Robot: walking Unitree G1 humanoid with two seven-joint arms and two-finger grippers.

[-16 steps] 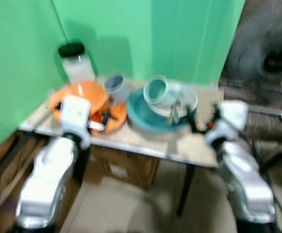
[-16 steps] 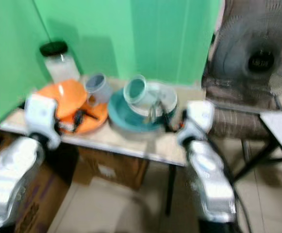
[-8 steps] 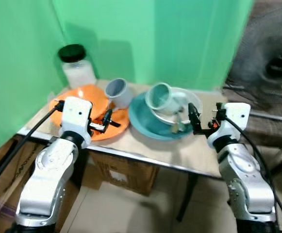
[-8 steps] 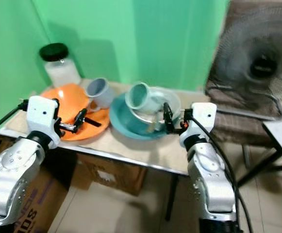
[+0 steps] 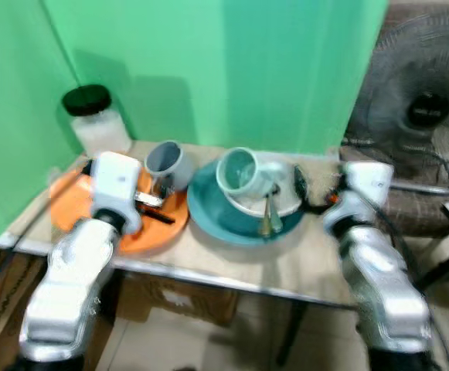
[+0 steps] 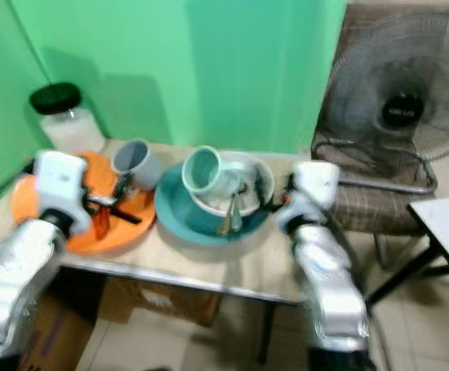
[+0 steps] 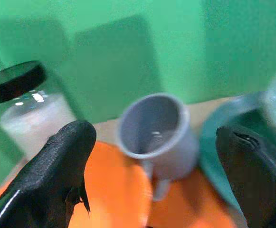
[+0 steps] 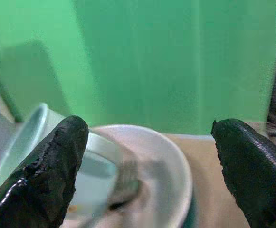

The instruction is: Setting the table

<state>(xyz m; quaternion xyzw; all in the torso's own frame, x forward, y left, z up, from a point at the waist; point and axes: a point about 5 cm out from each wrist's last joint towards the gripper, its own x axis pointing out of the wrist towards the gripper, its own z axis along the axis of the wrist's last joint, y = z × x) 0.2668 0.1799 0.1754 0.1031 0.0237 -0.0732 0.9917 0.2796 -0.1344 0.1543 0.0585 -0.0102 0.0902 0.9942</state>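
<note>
Dishes sit heaped on the worktop (image 5: 232, 267): a teal mug (image 5: 236, 170) lies tipped in the white bowl (image 5: 286, 197) on a teal plate (image 5: 209, 216), cutlery (image 5: 269, 216) at 6 o'clock. The right tool (image 8: 149, 166), spread wide and empty, could roll it off. The left tool (image 7: 152, 156), also wide and empty, faces the grey mug (image 7: 157, 130) at the orange plate's (image 5: 69, 193) 2 o'clock.

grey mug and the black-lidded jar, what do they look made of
Grey mug: likely matte plastic or glazed ceramic; opaque, with an even dull sheen. Clear jar with black lid: glass or clear plastic, since the white contents show through and highlights glint on its shoulder.
</note>
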